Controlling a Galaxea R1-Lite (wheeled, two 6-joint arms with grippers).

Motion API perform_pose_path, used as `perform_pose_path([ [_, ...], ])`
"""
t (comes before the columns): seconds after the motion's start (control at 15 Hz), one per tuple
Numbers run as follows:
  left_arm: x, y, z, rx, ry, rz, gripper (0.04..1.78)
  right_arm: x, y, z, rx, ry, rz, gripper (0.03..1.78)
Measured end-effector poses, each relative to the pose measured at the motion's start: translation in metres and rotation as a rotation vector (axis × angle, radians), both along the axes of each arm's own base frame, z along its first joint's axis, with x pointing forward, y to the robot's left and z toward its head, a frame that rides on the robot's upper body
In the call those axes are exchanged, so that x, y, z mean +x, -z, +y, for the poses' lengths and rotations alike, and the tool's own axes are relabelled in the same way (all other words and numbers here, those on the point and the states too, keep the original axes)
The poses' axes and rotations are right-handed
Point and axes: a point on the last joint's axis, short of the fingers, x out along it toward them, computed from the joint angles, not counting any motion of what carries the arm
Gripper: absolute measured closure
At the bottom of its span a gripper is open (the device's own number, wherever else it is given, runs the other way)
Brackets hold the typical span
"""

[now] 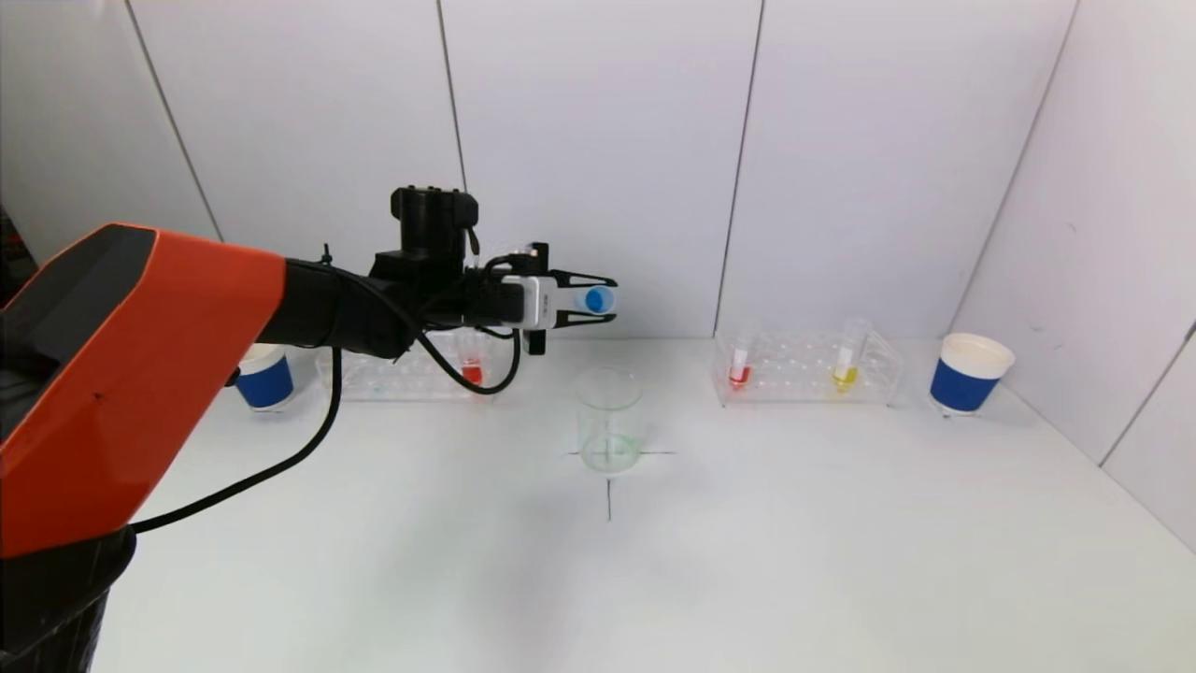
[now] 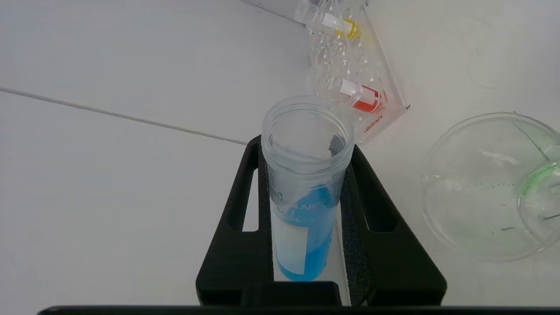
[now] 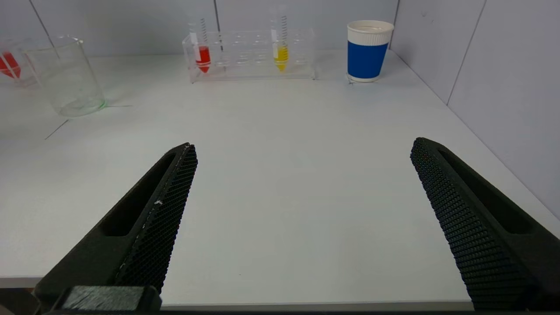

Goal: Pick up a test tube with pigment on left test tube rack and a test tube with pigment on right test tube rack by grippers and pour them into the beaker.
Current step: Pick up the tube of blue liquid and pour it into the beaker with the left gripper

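My left gripper (image 1: 598,300) is shut on a test tube of blue pigment (image 2: 306,197) and holds it lying sideways, high above the glass beaker (image 1: 608,419). The tube's open mouth points away from the wrist. The beaker (image 2: 490,188) stands on a cross mark and has a greenish residue at its base. The left rack (image 1: 402,374) holds a red tube (image 1: 472,366). The right rack (image 1: 808,369) holds a red tube (image 1: 740,365) and a yellow tube (image 1: 847,360). My right gripper (image 3: 302,218) is open and empty, high near the table's front edge, out of the head view.
A blue and white paper cup (image 1: 970,374) stands right of the right rack, and another (image 1: 264,376) left of the left rack. White wall panels close in the back and right side. The left arm's cable (image 1: 280,467) hangs over the table.
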Motion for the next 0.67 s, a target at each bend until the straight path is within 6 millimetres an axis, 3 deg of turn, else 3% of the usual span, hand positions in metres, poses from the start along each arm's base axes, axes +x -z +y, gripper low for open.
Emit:
perform_pose_path([
  [0.67,0.013,0.034,-0.004,0.055,-0.049,-0.037,1.36,0.000,0.000,0.000,0.000,0.000,0.000,0.04],
])
